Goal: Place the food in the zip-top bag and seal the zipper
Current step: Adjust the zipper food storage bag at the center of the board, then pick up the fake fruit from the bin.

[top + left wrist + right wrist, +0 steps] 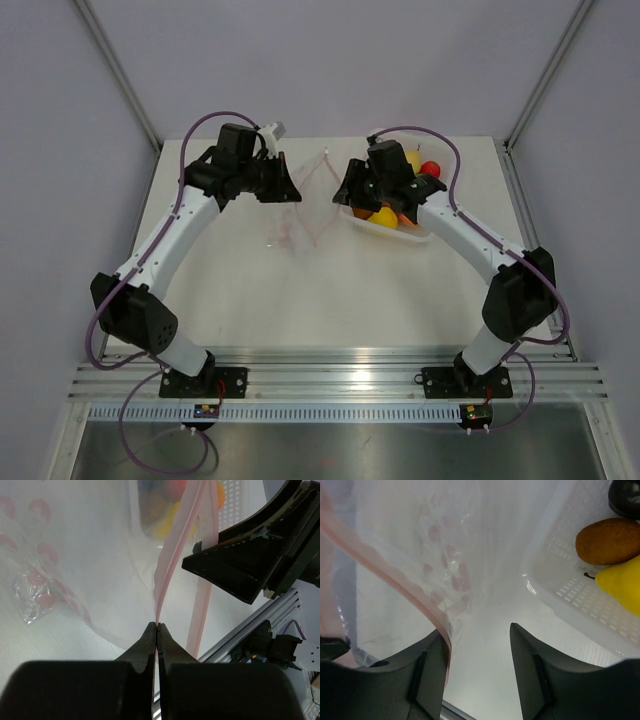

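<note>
Two claws on my feed: left claw pinched tight on the pink zipper, right claw with jaws apart, gripping nothing, bag edge lying against one finger; the zip-top bag hangs open between them, near the middle of the table's far edge; the food lies in a white tray toward the far right corner

No readable text, label or number shows in any view.
</note>
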Controlling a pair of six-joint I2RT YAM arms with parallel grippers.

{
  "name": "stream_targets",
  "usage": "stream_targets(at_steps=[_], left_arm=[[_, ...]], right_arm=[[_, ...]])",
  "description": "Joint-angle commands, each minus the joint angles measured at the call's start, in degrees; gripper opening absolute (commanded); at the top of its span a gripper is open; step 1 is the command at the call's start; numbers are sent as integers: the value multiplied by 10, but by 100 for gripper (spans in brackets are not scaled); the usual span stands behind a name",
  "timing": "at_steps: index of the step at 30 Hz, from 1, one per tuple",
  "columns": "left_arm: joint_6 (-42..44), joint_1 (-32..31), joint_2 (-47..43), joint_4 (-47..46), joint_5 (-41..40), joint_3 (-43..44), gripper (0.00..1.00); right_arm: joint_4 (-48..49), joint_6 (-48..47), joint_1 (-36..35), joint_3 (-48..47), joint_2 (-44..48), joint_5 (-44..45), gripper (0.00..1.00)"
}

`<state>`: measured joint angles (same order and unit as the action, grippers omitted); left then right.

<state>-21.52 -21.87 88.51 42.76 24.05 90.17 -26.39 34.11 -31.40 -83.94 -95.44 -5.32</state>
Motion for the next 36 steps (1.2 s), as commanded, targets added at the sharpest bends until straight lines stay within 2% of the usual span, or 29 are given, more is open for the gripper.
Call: stream_targets(at_steps=[1,8,11,12,13,17,22,30,36], left_arm=[[-12,-6,17,-23,17,18,0],[-22,-21,70,-2,1,77,0],[-28,-21,77,-8,-3,79,0],[-28,-21,79,-8,-4,80,0],[-30,-21,80,-9,-4,80,0],[-32,-21,81,-12,-4,83,0],[-34,-22,80,-14,-7,84,0],[-33,-21,77,-14,-6,84,0],[-28,-22,76,-10,-9,84,0]], right_arm=[[10,-9,-2,-10,59,23,59],[-9,-19,-2,-24,104,50,59],[-29,-40,-2,-15,117,134,59],[-42,-46,-2,-14,116,193,63],[-55,-54,2,-18,113,217,64],[-110,-65,57,-17,76,223,70],[-99,-83,123,-9,29,182,69],[-144,-140,136,-141,-97,221,69],[-168,-157,147,-206,-169,261,72]])
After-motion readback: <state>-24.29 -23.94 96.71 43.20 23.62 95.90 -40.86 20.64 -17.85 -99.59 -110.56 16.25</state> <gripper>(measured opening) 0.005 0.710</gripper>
